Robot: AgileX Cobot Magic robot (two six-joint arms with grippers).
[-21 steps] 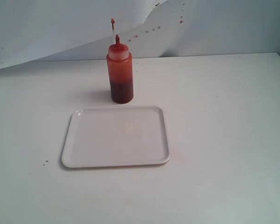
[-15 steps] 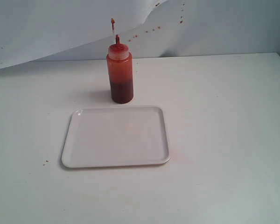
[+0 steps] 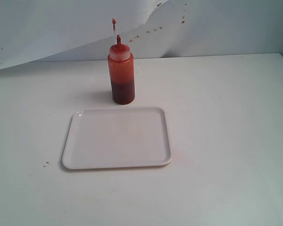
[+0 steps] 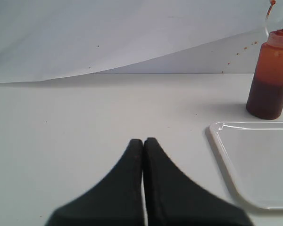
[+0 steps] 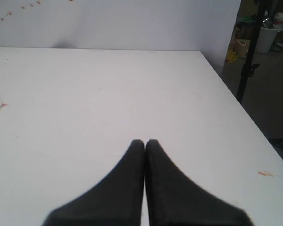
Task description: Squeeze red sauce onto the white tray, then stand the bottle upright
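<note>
Nothing has moved: tall orange-red plastic squeeze bottle (image 3: 121,75) stands just beyond the sauce-free flat white tray (image 3: 117,137). My left tool (image 4: 144,141) and right tool (image 5: 145,142) sit closed, empty. Grasping hasn't begun, I judge; one must open first.

The right hand (image 5: 144,142), fingers pressed together and empty, hangs over the white table (image 5: 108,94).

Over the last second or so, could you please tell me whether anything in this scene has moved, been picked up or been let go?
Nothing visibly changed. The bottle stands upright just beyond the white tray, as before, untouched, and the tray is just as bare. No arm has entered the exterior view. The left pincer and the right pincer are shut on nothing.
</note>
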